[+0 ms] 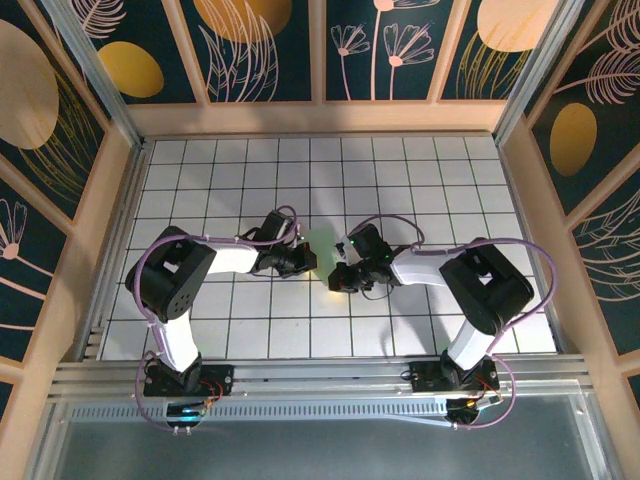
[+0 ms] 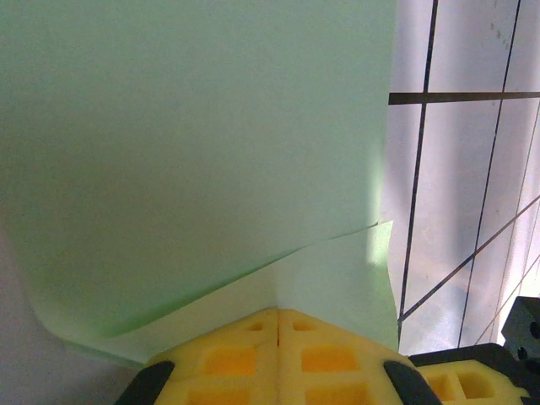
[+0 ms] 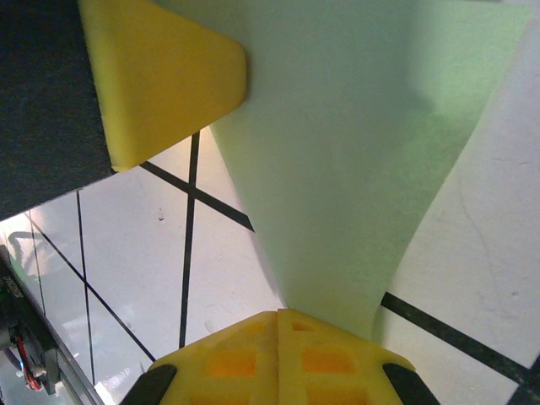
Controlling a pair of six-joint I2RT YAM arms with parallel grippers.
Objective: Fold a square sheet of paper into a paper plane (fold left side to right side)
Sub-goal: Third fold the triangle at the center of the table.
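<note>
The square sheet of paper (image 1: 318,243) is pale green and hangs lifted off the grid between the two arms at mid-table. In the left wrist view the sheet (image 2: 186,143) lies doubled, one layer's edge slanting across the other. My left gripper (image 2: 278,313) is shut with the paper running into its yellow fingertips. In the right wrist view the paper (image 3: 354,169) curves and narrows down into my right gripper (image 3: 278,314), which is shut on it. From above, the left gripper (image 1: 308,262) and right gripper (image 1: 337,280) nearly touch.
White grid tiles (image 1: 250,180) cover the table inside wooden walls (image 1: 320,118). A yellow finger (image 3: 160,76) of the left gripper sits close at the upper left of the right wrist view. An aluminium rail (image 1: 320,375) runs along the near edge by the arm bases.
</note>
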